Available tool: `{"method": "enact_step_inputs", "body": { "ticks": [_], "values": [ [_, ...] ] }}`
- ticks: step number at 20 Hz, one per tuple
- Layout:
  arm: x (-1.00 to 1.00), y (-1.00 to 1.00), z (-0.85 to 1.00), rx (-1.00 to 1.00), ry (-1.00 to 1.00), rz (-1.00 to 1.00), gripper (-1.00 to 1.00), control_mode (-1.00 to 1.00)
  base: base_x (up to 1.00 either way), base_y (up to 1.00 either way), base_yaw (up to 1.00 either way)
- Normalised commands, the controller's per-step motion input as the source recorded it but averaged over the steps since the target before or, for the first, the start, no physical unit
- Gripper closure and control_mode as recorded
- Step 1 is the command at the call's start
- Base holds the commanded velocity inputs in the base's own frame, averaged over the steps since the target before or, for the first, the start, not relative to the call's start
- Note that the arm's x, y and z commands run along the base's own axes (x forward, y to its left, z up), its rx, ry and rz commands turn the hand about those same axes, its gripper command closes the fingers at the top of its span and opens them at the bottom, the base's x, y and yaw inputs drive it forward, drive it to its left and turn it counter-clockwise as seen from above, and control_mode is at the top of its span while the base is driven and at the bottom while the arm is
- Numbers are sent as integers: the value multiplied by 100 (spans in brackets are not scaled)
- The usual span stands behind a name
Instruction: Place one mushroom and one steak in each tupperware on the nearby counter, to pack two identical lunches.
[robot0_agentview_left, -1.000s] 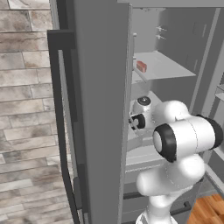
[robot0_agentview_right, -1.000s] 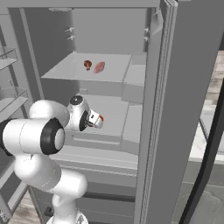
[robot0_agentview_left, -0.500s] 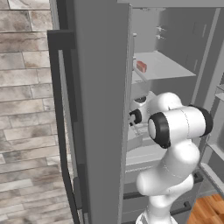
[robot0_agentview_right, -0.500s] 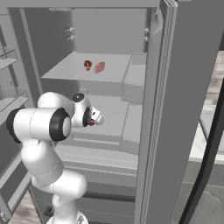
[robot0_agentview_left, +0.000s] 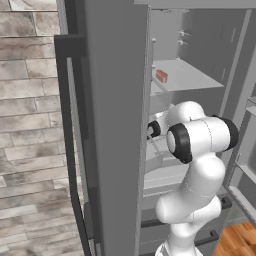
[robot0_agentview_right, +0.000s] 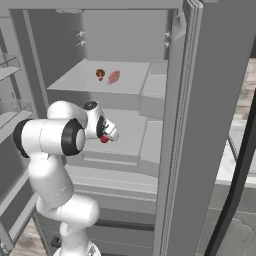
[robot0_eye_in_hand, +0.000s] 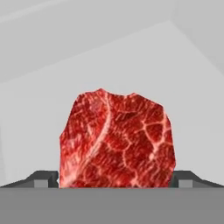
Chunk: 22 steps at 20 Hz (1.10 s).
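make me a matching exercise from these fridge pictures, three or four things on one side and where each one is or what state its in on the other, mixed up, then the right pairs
Things
1. red steak
2. pink steak
3. mushroom
4. gripper

Places or states
a. jaws wide, one fingertip on each side of the red meat
b. on the upper fridge shelf, just right of the brown-capped thing in the right base view
c. on the upper fridge shelf, left of the pale meat in the right base view
d. lifted off the lower shelf, held in the hand

Pairs: 1-d, 2-b, 3-c, 4-a
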Motion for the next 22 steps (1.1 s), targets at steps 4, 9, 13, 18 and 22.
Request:
{"method": "enact_step_inputs", "body": {
  "ticks": [4,9,13,18,22],
  "values": [
    [0,0,-65,0,3,-5,100,-100,0,0,0],
    [0,-1,-15,0,-3,-1,100,-100,0,0,0],
    [-83,-66,-20,5,-5,-11,100,-100,0,0,0],
    [-100,-96,2,13,-7,-4,100,-100,0,0,0],
    [-100,-65,69,5,-2,0,100,-100,0,0,0]
  ]
}}
